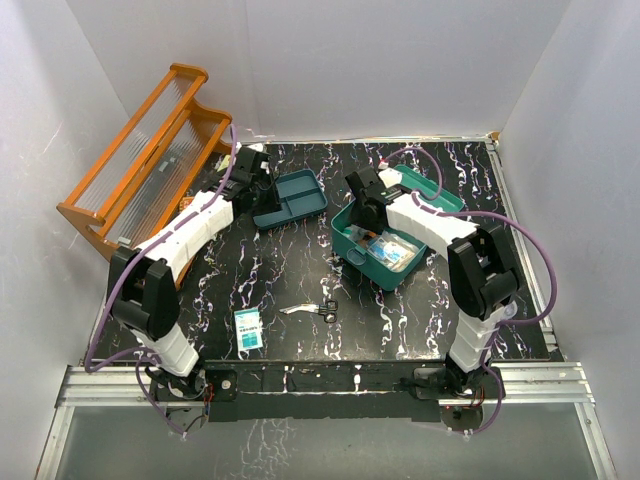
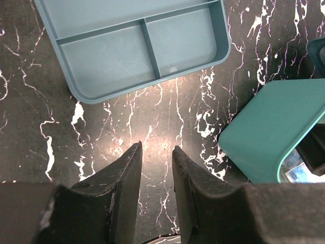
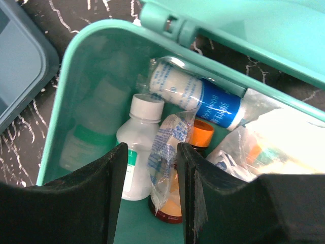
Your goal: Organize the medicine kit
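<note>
Your medicine kit (image 1: pixel 352 238) sits right of the middle of the table (image 1: pixel 290 270). Its long side runs from far-left to near-right. It is open, the lid (image 1: pixel 440 192) tipped back toward the far right and the front facing near-left. Inside you can see a white bottle (image 3: pixel 142 147), a bottle with an orange cap (image 3: pixel 202 133), a wrapped roll with a blue label (image 3: pixel 198 99) and some bags (image 3: pixel 274 142). Your right gripper (image 3: pixel 152 147) is down in the kit. Its fingers are apart, with a clear packet (image 3: pixel 165 145) between them. The packet is against one finger, and there is a gap on the other side. Just left of the kit lies a blue-grey tray (image 1: pixel 290 198) with dividers. Your left gripper (image 2: pixel 156 147) hangs over bare table near that tray, fingers a little apart and holding nothing. Nearer you lie scissors (image 1: pixel 318 309) and a small teal card (image 1: pixel 248 328). An orange rack (image 1: pixel 150 150) leans at the far left.
</note>
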`<action>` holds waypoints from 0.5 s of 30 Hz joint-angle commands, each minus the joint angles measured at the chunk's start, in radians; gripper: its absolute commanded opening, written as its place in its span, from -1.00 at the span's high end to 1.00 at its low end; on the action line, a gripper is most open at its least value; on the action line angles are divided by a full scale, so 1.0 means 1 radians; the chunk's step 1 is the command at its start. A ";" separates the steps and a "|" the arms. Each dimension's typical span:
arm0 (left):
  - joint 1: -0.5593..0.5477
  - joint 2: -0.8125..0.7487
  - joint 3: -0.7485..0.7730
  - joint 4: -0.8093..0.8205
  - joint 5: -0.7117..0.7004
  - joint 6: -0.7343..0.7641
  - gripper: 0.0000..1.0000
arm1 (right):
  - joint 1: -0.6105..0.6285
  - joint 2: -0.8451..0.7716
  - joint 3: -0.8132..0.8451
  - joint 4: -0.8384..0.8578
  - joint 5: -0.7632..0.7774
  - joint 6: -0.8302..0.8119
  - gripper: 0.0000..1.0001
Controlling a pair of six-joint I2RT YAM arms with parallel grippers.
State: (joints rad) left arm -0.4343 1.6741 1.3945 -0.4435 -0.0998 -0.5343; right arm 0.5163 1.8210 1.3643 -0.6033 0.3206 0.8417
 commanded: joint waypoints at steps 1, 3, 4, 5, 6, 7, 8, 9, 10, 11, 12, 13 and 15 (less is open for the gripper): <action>0.013 -0.089 -0.031 -0.015 0.000 0.016 0.40 | 0.012 0.003 0.062 -0.075 0.118 0.075 0.16; 0.015 -0.100 -0.041 -0.015 0.002 0.016 0.40 | 0.013 0.011 0.065 -0.082 0.124 0.081 0.16; 0.017 -0.106 -0.048 -0.017 0.000 0.017 0.40 | 0.014 0.016 0.067 -0.088 0.125 0.084 0.16; 0.018 -0.110 -0.051 -0.017 0.000 0.017 0.40 | 0.015 0.021 0.071 -0.093 0.127 0.086 0.16; 0.019 -0.114 -0.055 -0.018 -0.001 0.017 0.40 | 0.016 0.026 0.072 -0.093 0.126 0.087 0.16; 0.020 -0.118 -0.058 -0.018 -0.001 0.017 0.40 | 0.015 0.031 0.070 -0.092 0.124 0.089 0.16; 0.021 -0.121 -0.059 -0.018 -0.001 0.019 0.40 | 0.016 0.036 0.064 -0.085 0.118 0.089 0.16; 0.022 -0.122 -0.063 -0.018 -0.001 0.019 0.40 | 0.016 0.040 0.058 -0.074 0.109 0.087 0.17; 0.023 -0.122 -0.063 -0.019 -0.001 0.020 0.40 | 0.016 0.042 0.052 -0.059 0.098 0.083 0.19; 0.023 -0.123 -0.063 -0.019 0.000 0.020 0.40 | 0.015 0.044 0.047 -0.046 0.085 0.082 0.21; 0.024 -0.122 -0.063 -0.021 0.000 0.020 0.40 | 0.015 0.043 0.042 -0.031 0.073 0.079 0.25; 0.025 -0.123 -0.063 -0.020 -0.001 0.020 0.40 | 0.016 0.041 0.037 -0.015 0.062 0.075 0.30; 0.026 -0.125 -0.062 -0.018 0.002 0.020 0.39 | 0.016 0.031 0.024 0.020 0.058 0.072 0.43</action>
State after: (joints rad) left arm -0.4152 1.6230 1.3399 -0.4511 -0.0998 -0.5251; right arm 0.5285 1.8652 1.3861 -0.6708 0.3820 0.9005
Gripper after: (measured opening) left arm 0.303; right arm 0.335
